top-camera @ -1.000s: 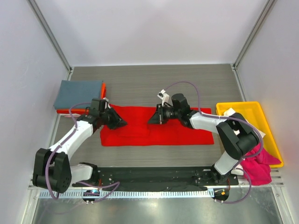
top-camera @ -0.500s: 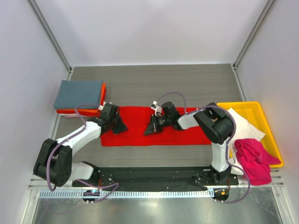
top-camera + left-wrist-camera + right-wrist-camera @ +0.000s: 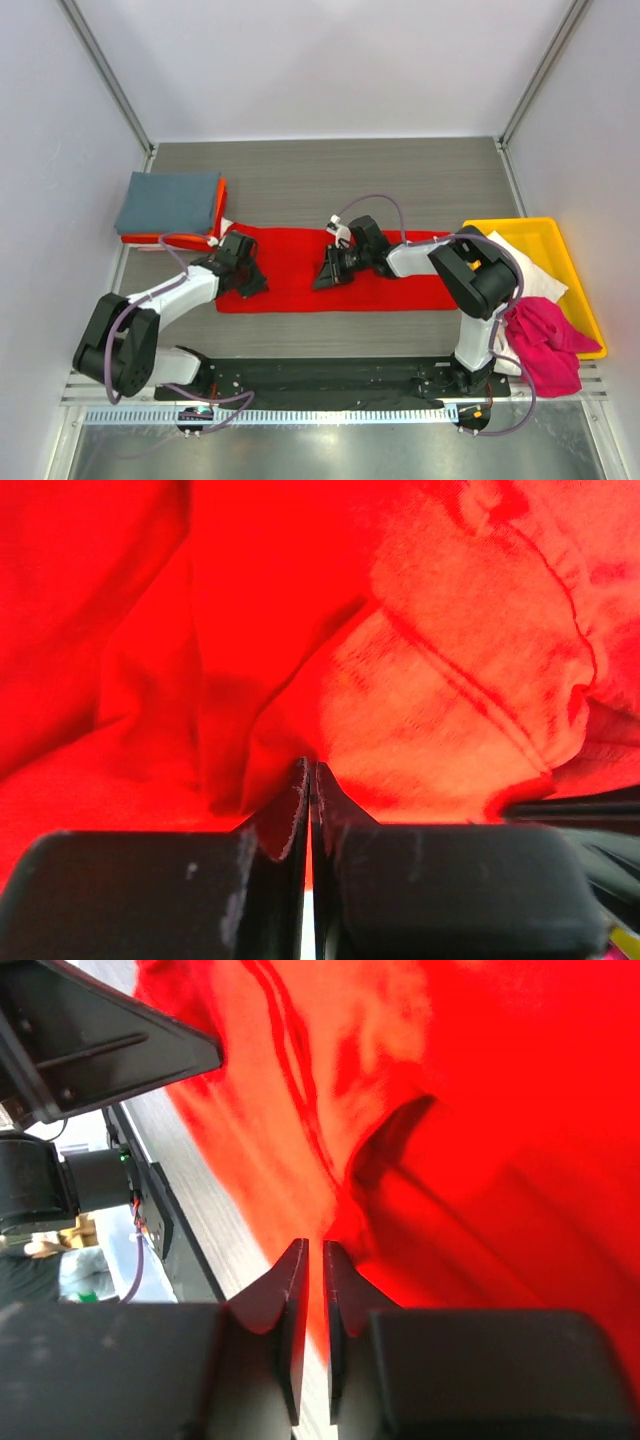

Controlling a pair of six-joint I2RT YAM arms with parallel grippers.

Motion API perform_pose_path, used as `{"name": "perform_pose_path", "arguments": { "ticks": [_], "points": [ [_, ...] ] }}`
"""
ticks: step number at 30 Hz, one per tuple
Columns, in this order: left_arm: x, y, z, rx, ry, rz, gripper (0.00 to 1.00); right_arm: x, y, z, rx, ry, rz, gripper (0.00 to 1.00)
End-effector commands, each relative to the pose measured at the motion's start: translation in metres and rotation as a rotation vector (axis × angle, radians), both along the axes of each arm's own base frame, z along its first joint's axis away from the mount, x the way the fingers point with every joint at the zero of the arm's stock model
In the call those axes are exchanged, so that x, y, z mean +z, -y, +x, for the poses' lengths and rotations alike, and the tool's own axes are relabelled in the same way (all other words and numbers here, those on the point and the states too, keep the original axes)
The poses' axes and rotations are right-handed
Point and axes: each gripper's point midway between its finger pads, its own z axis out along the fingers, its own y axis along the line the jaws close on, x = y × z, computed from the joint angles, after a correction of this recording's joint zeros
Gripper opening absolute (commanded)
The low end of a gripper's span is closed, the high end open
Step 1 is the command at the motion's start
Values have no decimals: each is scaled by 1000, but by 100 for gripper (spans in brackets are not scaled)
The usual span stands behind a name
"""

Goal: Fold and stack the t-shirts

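The red t-shirt lies as a long folded strip across the middle of the table. My left gripper is at its left end and my right gripper is near its middle. In the left wrist view my gripper is shut on a fold of red cloth. In the right wrist view my gripper is slightly open over the red cloth at its edge. The grey-blue t-shirt lies folded on the orange t-shirt at the far left. The white t-shirt and the magenta t-shirt are at the right.
A yellow tray stands at the right edge and holds the white shirt. The magenta shirt hangs over the tray's near corner. The black arm base rail runs along the near edge. Grey walls close in both sides.
Both grippers have moved toward the near edge over the red cloth. The right arm has swung lower over the shirt. The white shirt in the tray has come into view.
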Motion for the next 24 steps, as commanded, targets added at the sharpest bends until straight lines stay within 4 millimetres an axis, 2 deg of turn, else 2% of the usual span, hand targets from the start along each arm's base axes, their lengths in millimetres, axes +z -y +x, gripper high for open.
{"name": "perform_pose_path", "arguments": {
  "ticks": [1, 4, 5, 6, 7, 9, 12, 13, 15, 16, 18, 19, 21, 22, 23, 24],
  "points": [
    [16, -11, 0, 7, 57, 58, 0, 32, 5, 7, -10, 115, -2, 19],
    [36, -13, -2, -13, 119, 94, 0, 50, 14, 17, -50, 190, -40, 17],
    [42, -15, -3, -21, 137, 124, 0, 54, 18, 20, -65, 204, -54, 8],
    [51, -16, -3, -23, 170, 126, 0, 62, 24, 29, -97, 261, -82, 3],
    [56, -17, -3, -27, 191, 133, 0, 63, 31, 28, -111, 264, -115, 1],
    [60, -21, -7, -41, 207, 174, 0, 66, 44, 33, -144, 304, -171, 1],
    [68, -27, -5, -64, 219, 225, 0, 65, 74, 41, -249, 337, -309, 1],
    [74, -24, 1, -69, 223, 234, 0, 62, 91, 44, -306, 341, -394, 1],
    [77, -25, 5, -94, 209, 273, 0, 58, 111, 47, -364, 330, -468, 1],
    [82, -21, 15, -98, 210, 288, 0, 56, 124, 45, -397, 324, -516, 1],
    [85, -22, 22, -107, 198, 326, 0, 55, 137, 44, -425, 311, -531, 1],
    [94, -19, 32, -108, 212, 335, 0, 52, 147, 42, -455, 301, -555, 1],
    [86, -18, 40, -126, 169, 383, 0, 56, 168, 45, -541, 311, -593, 1],
    [94, -16, 50, -132, 188, 402, 0, 53, 182, 43, -587, 285, -627, 1],
    [83, -16, 54, -146, 148, 435, 0, 54, 196, 45, -643, 296, -675, 1],
    [82, -17, 58, -148, 141, 456, 0, 56, 206, 47, -686, 296, -709, 1]
  ]
}}
